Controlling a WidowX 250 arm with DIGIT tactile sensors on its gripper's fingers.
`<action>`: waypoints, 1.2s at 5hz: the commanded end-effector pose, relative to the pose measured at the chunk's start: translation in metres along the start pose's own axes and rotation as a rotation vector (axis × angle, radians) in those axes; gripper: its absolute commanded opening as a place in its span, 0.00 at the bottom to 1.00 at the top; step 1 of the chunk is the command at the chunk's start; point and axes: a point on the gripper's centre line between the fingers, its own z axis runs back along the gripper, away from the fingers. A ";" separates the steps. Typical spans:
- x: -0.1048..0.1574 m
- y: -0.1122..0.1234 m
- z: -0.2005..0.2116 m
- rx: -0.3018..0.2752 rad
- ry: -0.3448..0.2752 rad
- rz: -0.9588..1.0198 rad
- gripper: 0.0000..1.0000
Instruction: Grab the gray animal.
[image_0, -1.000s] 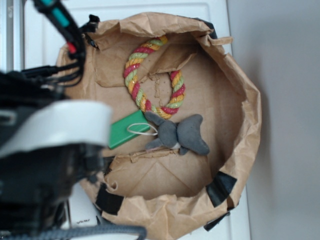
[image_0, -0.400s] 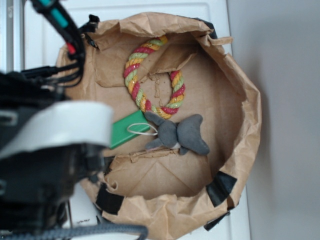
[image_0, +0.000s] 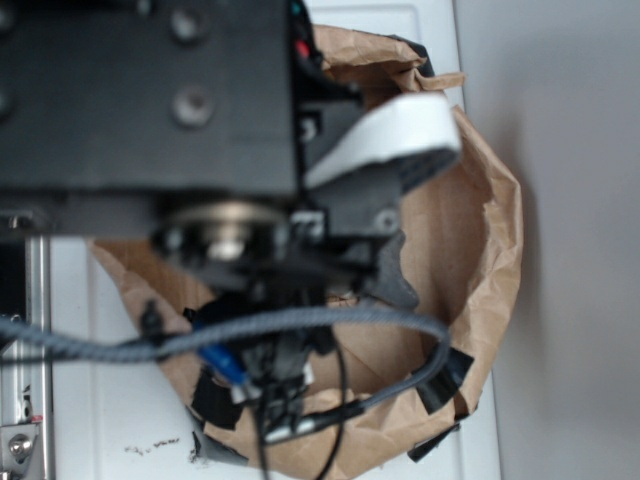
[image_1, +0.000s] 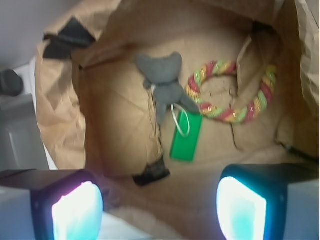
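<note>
Gray animal (image_1: 163, 85), soft floppy-eared plush on brown paper, beneath wide-apart hand (image_1: 160, 210).

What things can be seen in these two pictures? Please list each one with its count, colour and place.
gray animal: 1, dark gray, on the bag floor, touching the rope ring and the green block.
rope ring: 1, red, yellow and green, on the bag floor, right of the animal in the wrist view.
green block: 1, green, flat on the bag floor below the animal in the wrist view.
white loop: 1, white, thin, lying over the top end of the block.
paper bag: 1, brown, with black tape patches, holds all the items.
white surface: 1, white, under the bag.
gripper: 1, black with pale glowing fingers, open, above the bag, apart from everything.
</note>
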 end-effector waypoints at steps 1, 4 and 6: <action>0.018 0.006 -0.043 -0.109 -0.153 -0.008 1.00; 0.055 -0.012 -0.106 -0.051 -0.130 0.083 1.00; 0.043 -0.022 -0.128 -0.013 -0.158 0.075 0.00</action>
